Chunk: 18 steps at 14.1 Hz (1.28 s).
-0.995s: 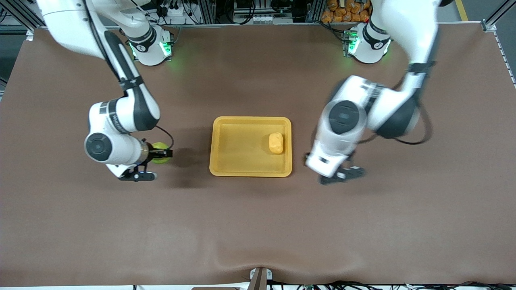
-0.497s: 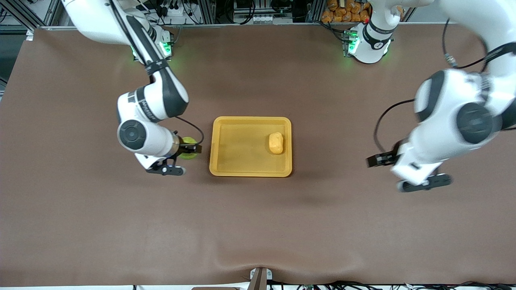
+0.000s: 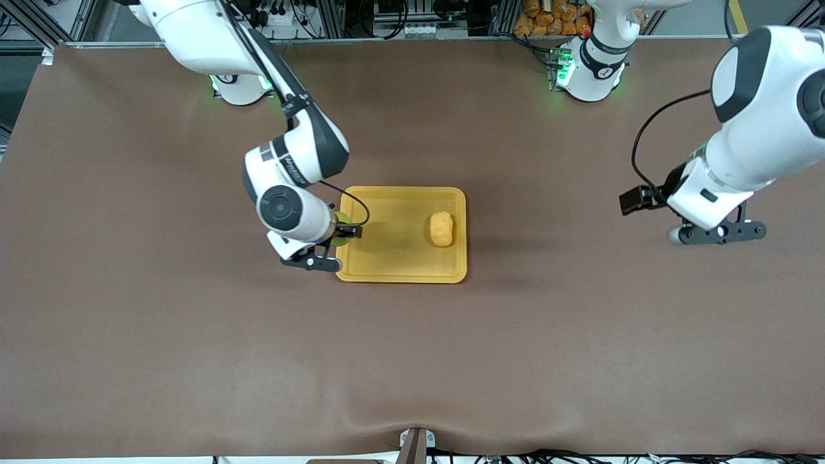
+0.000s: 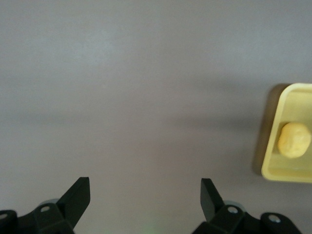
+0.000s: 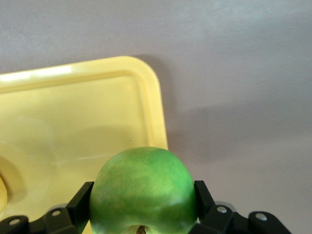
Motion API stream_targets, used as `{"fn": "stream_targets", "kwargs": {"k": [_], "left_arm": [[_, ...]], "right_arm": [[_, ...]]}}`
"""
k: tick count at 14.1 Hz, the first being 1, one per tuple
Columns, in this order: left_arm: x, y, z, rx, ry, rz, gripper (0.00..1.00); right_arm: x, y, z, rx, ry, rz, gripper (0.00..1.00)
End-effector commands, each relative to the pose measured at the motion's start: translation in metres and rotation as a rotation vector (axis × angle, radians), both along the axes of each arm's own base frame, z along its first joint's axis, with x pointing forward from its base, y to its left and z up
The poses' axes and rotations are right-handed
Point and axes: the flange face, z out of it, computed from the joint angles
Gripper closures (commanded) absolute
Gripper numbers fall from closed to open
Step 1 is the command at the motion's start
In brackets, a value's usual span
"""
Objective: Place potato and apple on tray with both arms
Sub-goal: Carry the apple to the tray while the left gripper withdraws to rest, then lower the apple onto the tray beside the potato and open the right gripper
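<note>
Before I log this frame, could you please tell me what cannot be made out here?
- Front view: the apple is mostly hidden by the right end effector and wrist, over the tray edge.
- Right wrist view: the apple's underside is cut off by the frame edge; the potato barely shows.
- Front view: the left end effector fingertips are hidden under its wrist.
</note>
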Motion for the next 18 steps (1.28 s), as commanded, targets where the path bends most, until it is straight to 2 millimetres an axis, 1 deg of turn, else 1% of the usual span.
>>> {"fn": "stream_targets", "kwargs": {"k": [1, 2, 3, 4, 6, 7, 8, 11, 12, 13, 14, 15, 17, 18], "left_arm": [[-0.028, 0.026, 0.006, -0.006, 0.001, -0.07, 0.0], [-0.035, 0.034, 0.008, -0.005, 0.001, -0.098, 0.0], [-0.037, 0.047, 0.014, -0.008, -0.005, -0.117, 0.0], [-0.037, 0.057, 0.019, -0.009, -0.007, -0.134, 0.0], [-0.044, 0.061, 0.03, 0.001, 0.02, -0.192, 0.0], [-0.047, 0.062, 0.033, -0.001, 0.037, -0.208, 0.0], [-0.048, 0.064, 0.042, -0.001, 0.033, -0.209, 0.0], [-0.051, 0.063, 0.06, -0.001, 0.049, -0.209, 0.0], [-0.05, 0.064, 0.068, 0.0, 0.038, -0.198, 0.0], [-0.049, 0.064, 0.076, 0.001, 0.024, -0.195, 0.0], [-0.05, 0.064, 0.079, 0.0, 0.019, -0.191, 0.0], [-0.052, 0.064, 0.081, -0.001, 0.029, -0.194, 0.0], [-0.052, 0.063, 0.093, -0.009, 0.019, -0.159, 0.0], [-0.052, 0.061, 0.095, -0.008, 0.014, -0.153, 0.0]], "right_arm": [[-0.002, 0.022, -0.016, 0.022, 0.001, -0.034, 1.0], [-0.004, 0.029, -0.025, 0.02, -0.009, -0.047, 1.0], [-0.008, 0.038, -0.033, 0.021, -0.02, -0.055, 1.0], [-0.01, 0.042, -0.04, 0.019, -0.026, -0.057, 1.0], [-0.011, 0.045, -0.051, 0.022, -0.038, -0.056, 1.0], [-0.011, 0.046, -0.053, 0.021, -0.038, -0.056, 1.0], [-0.013, 0.048, -0.054, 0.02, -0.038, -0.052, 1.0], [-0.019, 0.055, -0.071, 0.011, -0.043, -0.069, 1.0], [-0.018, 0.055, -0.071, 0.01, -0.043, -0.07, 0.88], [-0.017, 0.053, -0.072, 0.01, -0.041, -0.078, 0.13], [-0.018, 0.055, -0.071, 0.009, -0.04, -0.073, 0.0], [-0.019, 0.054, -0.071, 0.007, -0.037, -0.072, 0.0], [-0.017, 0.055, -0.066, 0.011, -0.04, -0.069, 0.0], [-0.016, 0.054, -0.063, 0.014, -0.043, -0.068, 0.0]]}}
